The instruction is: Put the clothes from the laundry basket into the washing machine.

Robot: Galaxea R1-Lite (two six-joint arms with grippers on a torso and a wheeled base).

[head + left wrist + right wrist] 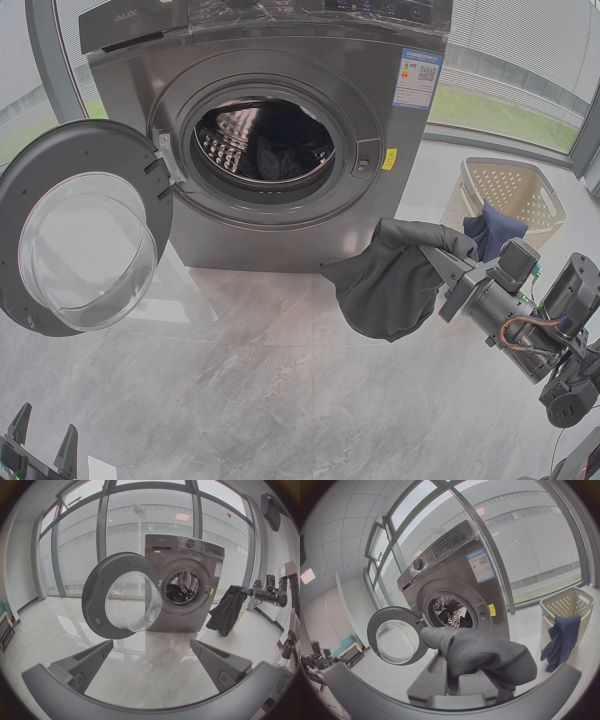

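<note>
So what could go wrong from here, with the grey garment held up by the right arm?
The grey garment hangs loose below the right jaws, so its low end may snag on the rim of the washing machine opening instead of entering. The blue garment hangs over the rim of the laundry basket, mostly outside, and may slide to the floor.

We see a steel-grey washer point(275, 62) at centre, with a yellow sticker point(389, 159) and a blue-and-white label point(417, 78). Its door point(81, 150), at left, is dark grey around clear glass. At right: a charcoal mesh-weave garment point(387, 287), a navy cloth point(494, 228), and a beige basket point(519, 187) patterned with small crosses.
</note>
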